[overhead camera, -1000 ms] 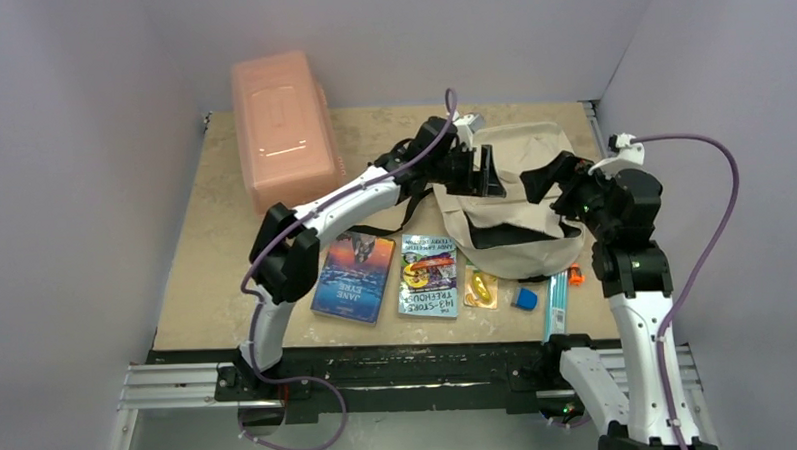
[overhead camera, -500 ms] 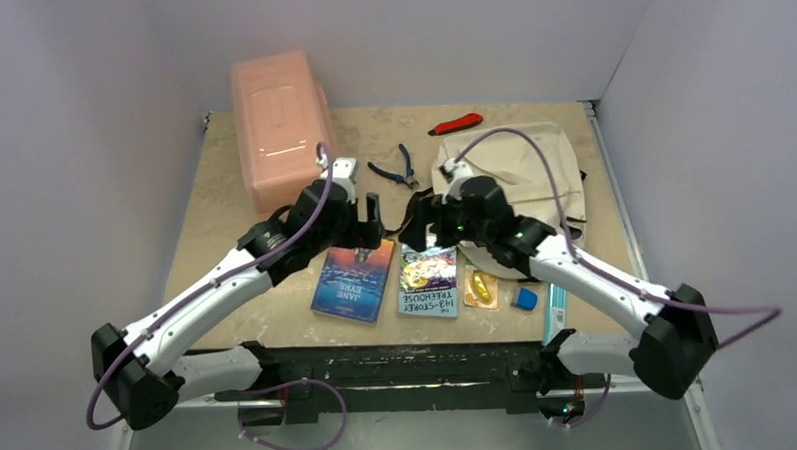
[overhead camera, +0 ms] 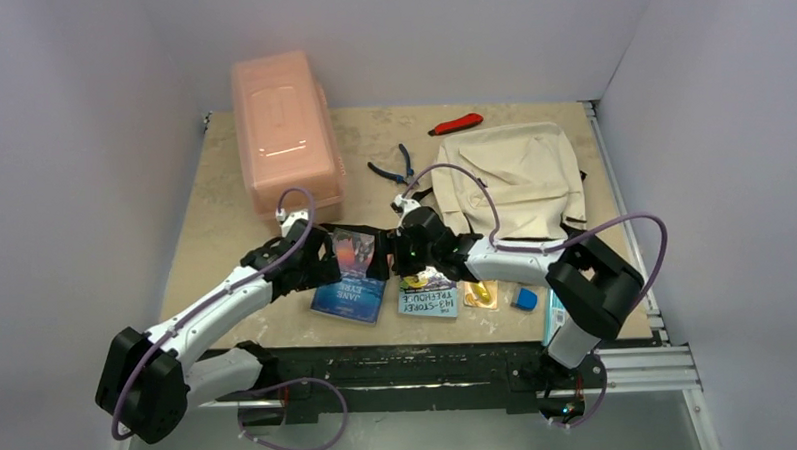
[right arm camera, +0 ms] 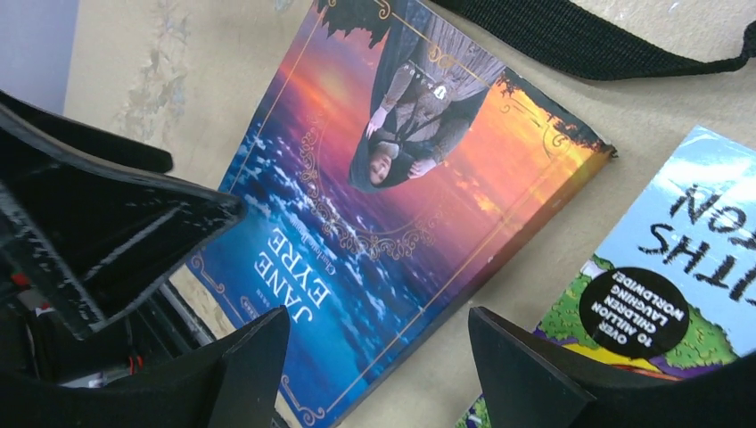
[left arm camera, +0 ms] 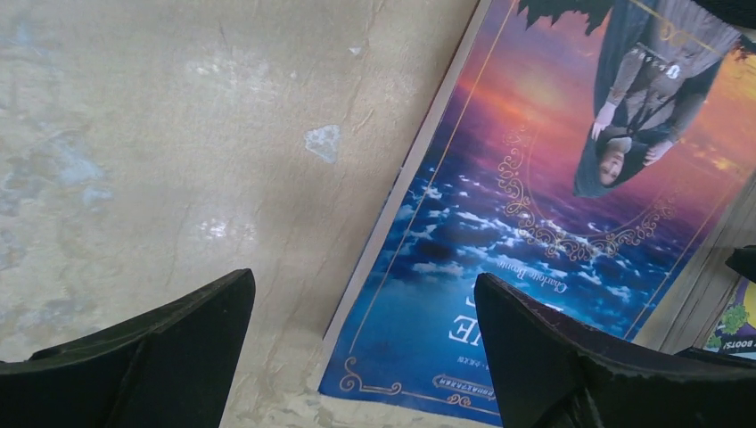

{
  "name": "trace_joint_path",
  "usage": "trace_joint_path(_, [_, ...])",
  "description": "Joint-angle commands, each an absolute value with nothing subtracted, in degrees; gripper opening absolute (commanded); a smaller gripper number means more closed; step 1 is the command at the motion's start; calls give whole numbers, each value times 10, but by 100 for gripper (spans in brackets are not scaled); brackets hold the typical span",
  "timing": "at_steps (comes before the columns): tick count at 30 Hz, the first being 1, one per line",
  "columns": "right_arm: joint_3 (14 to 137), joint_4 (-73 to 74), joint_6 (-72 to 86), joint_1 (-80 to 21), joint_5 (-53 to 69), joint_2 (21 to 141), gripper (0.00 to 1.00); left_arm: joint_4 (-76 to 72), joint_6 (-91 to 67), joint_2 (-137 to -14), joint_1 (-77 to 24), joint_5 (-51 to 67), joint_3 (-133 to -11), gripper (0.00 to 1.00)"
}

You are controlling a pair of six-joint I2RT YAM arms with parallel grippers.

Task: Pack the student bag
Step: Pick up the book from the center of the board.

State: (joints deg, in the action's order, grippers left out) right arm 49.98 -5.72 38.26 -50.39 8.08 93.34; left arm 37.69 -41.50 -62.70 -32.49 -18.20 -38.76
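Observation:
The cream student bag [overhead camera: 513, 176] lies flat at the back right of the table, and one of its black straps [right arm camera: 571, 40] runs past the books. A blue and orange "Jane Eyre" book [overhead camera: 348, 279] lies flat at the front centre. My left gripper [overhead camera: 328, 259] hangs open low over it, and the book's left edge [left arm camera: 392, 223] lies between its jaws. My right gripper [overhead camera: 381, 261] is open on the other side, its jaws straddling the book's right edge [right arm camera: 499, 259]. Neither gripper [left arm camera: 364, 281] [right arm camera: 379, 316] holds anything.
A second, "Treehouse" book [overhead camera: 427, 294] lies right of the first. Beyond it are a yellow packet [overhead camera: 480, 292], a blue eraser [overhead camera: 524, 299] and a teal pack [overhead camera: 553, 315]. A rigid pink box [overhead camera: 283, 129] stands back left, with pliers [overhead camera: 397, 165] and a red knife [overhead camera: 458, 124] nearby.
Both arms have left the bag and come forward and down to the Jane Eyre book. The left gripper has opened wider, and the right jaws have narrowed a little. The bag now lies flat.

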Motion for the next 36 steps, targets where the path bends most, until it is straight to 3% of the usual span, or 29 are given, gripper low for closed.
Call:
trace_joint_path(1, [498, -119, 406, -504, 80, 954, 75, 277, -441, -656, -298, -98, -360, 93])
trace_joint_path(13, [494, -149, 408, -504, 109, 1011, 65, 235, -459, -665, -296, 22, -351, 72])
trace_joint_path(26, [495, -175, 412, -504, 148, 1040, 54, 285, -525, -581, -296, 60, -384, 45])
trace_joint_path(28, [493, -178, 411, -504, 149, 1037, 54, 291, -524, -581, -296, 55, -386, 38])
trace_joint_path(32, [492, -164, 394, -504, 136, 1024, 54, 324, -520, -591, -295, 30, -397, 14])
trace_joint_path(34, [490, -137, 364, -507, 93, 1000, 60, 345, -518, -595, -295, 17, -406, 0])
trace_joint_path(36, [482, -117, 310, -512, 49, 966, 71, 363, -517, -595, -295, 10, -416, 0])
